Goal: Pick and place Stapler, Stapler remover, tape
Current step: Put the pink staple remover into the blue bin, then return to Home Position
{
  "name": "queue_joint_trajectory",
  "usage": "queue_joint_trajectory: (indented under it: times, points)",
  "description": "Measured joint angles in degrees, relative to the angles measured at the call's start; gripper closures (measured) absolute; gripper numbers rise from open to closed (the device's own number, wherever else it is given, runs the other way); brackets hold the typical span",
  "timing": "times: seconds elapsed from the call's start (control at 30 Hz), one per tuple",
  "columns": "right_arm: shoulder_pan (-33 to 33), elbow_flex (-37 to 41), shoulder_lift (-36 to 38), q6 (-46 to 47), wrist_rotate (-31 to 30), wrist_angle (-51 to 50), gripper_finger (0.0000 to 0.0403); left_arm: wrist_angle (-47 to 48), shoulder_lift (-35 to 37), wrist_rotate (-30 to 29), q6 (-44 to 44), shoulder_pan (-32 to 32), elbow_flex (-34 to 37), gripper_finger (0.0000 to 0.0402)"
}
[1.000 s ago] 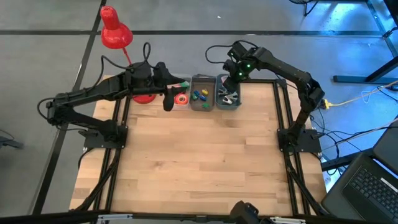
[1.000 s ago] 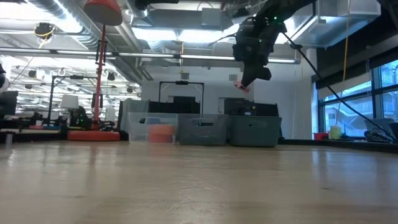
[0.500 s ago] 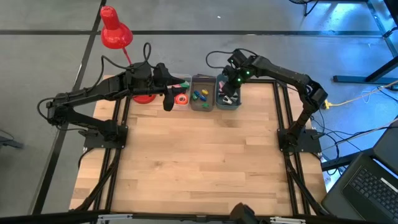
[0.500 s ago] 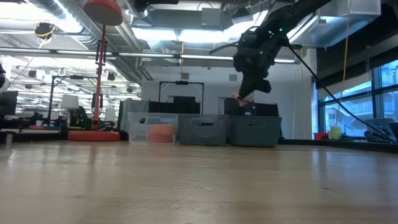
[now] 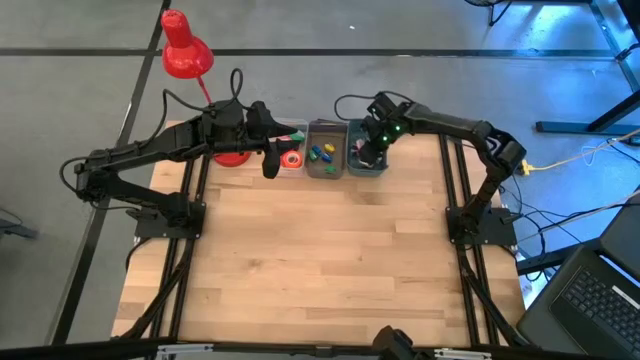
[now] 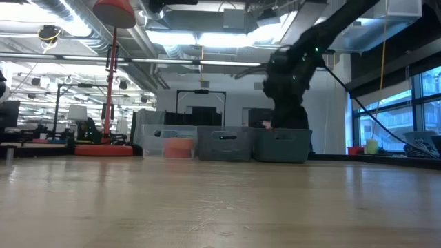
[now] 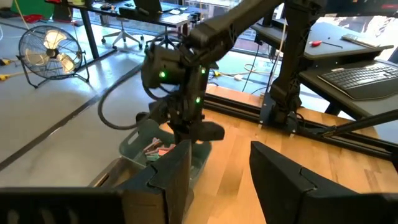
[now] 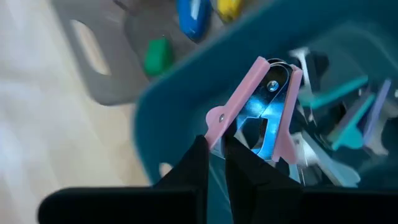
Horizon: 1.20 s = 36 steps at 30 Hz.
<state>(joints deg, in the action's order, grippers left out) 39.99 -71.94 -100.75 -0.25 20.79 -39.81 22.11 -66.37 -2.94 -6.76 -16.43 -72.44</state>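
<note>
Three small bins sit in a row at the far edge of my wooden table [image 5: 320, 260], and I place everything by the middle grey bin [image 5: 323, 160]. It holds tiny blue, yellow and green staplers [image 5: 320, 153]. To its left, the pale bin [image 5: 290, 158] holds an orange-red tape roll [image 5: 291, 158]; other rolls there are hard to make out. To its right, the teal bin [image 5: 366, 157] is crowded with grey and coloured claw-shaped staple removers [image 8: 339, 124].

A red desk lamp [image 5: 183, 48] stands left of the pale bin, on the table near its far edge. Beyond the far edge lies an open workshop with a floor fan [image 7: 46, 48] and desks.

My right arm reaches from the right side and dips into the teal bin; my right gripper [image 8: 214, 163] pinches a pink staple remover [image 8: 258, 109] just over the pile. My left gripper [image 5: 270, 160] hovers over the pale bin, fingers [image 7: 171, 174] parted around nothing.
</note>
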Motion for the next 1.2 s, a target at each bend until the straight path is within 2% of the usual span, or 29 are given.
queue_joint_trajectory:
  times: [0.17, 0.37, 0.43, 0.67, 0.77, 0.83, 0.93, 1.03, 1.2]
  points:
    - [0.63, 4.93, -0.07, 1.56, -0.89, 5.19, 0.0376, 0.01, -0.02, 0.0, 0.0, 0.0, 0.0, 0.0242]
    - [0.85, 6.8, -0.07, 2.58, -4.69, 5.32, 0.037, 0.0, -0.02, 0.0, 0.0, 0.0, 0.0, 0.0246]
    - [0.82, 6.23, 0.0, 3.89, -4.7, 5.0, 0.0337, 0.0, -0.02, 0.0, 0.0, 0.0, 0.0, 0.0246]
    - [0.82, 0.41, 2.52, 4.78, -4.54, 0.4, 0.0171, 0.0, -0.02, 0.0, 0.0, 0.0, 0.0, 0.0242]
    - [0.82, -1.25, 4.83, 4.91, -6.37, -2.36, 0.0125, 0.0, -0.02, 0.0, 0.0, 0.0, 0.0, 0.0245]
    - [0.82, -1.37, 6.89, 6.51, -6.37, -4.76, 0.0108, 0.0, -0.02, 0.0, 0.0, -0.01, 0.0, 0.0246]
    - [-1.29, -0.75, 11.28, 10.66, -6.53, -7.81, 0.0103, 0.0, -0.02, 0.0, 0.0, 0.0, 0.0, 0.0245]
    - [-6.42, 1.39, 17.07, 16.48, -11.06, -8.98, 0.0119, 0.0, -0.04, 0.0, 0.0, 0.0, 0.0, 0.0242]
    - [-17.11, 8.42, 28.61, 30.99, -21.63, -8.44, 0.0193, 0.0, -0.04, 0.0, 0.0, 0.0, 0.0, 0.0245]
